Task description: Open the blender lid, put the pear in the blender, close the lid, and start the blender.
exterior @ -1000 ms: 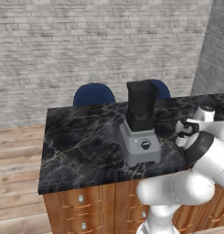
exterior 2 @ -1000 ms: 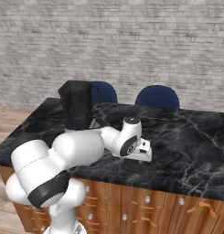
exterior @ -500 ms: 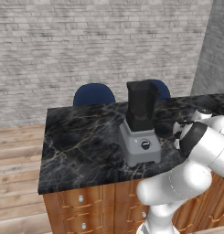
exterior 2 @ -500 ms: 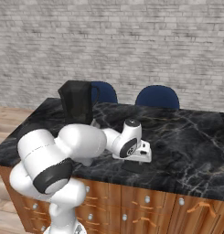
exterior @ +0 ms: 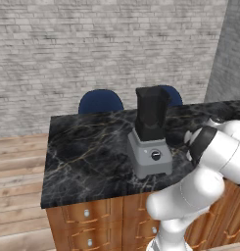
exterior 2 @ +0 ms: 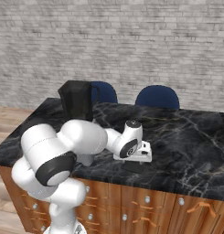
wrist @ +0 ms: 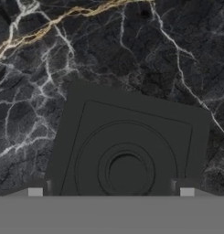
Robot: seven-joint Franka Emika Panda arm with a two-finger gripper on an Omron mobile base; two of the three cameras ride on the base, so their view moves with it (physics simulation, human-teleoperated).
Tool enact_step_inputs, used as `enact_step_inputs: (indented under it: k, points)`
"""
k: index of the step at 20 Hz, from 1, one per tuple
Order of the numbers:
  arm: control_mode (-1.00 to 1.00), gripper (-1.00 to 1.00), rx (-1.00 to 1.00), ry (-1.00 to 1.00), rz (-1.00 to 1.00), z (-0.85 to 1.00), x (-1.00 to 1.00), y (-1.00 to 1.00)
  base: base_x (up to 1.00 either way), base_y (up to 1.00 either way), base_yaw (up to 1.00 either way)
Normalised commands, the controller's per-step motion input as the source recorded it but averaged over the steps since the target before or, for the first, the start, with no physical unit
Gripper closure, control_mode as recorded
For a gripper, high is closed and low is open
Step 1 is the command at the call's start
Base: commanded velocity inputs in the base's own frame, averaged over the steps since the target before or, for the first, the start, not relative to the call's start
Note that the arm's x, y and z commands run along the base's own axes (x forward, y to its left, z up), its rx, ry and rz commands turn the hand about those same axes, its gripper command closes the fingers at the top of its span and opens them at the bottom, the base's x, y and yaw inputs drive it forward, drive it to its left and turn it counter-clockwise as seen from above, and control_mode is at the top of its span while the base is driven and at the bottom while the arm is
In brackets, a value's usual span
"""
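Note:
The blender (exterior: pixel 151 142) stands mid-counter, its light-grey base with a black knob under a tall dark jar (exterior 2: pixel 79 100) whose top is uncovered. The blender lid (wrist: pixel 127 146), a flat black squarish cap with raised rings, lies flat on the marble to the right of the blender and shows as a dark slab (exterior 2: pixel 132 167) under the hand. My gripper (wrist: pixel 111 192) hangs low, straight above the lid and open, with its fingertips (wrist: pixel 35 192) wide apart and nothing between them. The pear is out of view.
The black marble counter (exterior: pixel 87 147) tops wooden drawers. Two blue chairs (exterior: pixel 100 101) (exterior 2: pixel 157 97) stand behind it against a brick wall. The arm's bulky white elbow (exterior 2: pixel 63 146) sits at the counter's front edge near the blender.
The arm's upper links have moved up. The hand has sunk slightly and stays over the same spot right of the blender.

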Motion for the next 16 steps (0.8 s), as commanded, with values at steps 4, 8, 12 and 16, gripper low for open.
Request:
enact_step_inputs:
  k: [4, 8, 12, 16]
  points:
    - [-1.00, -1.00, 0.00, 0.00, 0.04, -0.07, 0.12, 0.00, 0.00, 0.00, 0.00]
    - [-1.00, -1.00, 0.00, 0.00, 0.05, -0.10, 0.11, 0.00, 0.00, 0.00, 0.00]
    - [-1.00, -1.00, 0.00, 0.00, 0.05, -0.24, 0.03, 0.00, 0.00, 0.00, 0.00]
    - [-1.00, -1.00, 0.00, 0.00, 0.05, -0.27, 0.02, 0.00, 0.00, 0.00, 0.00]
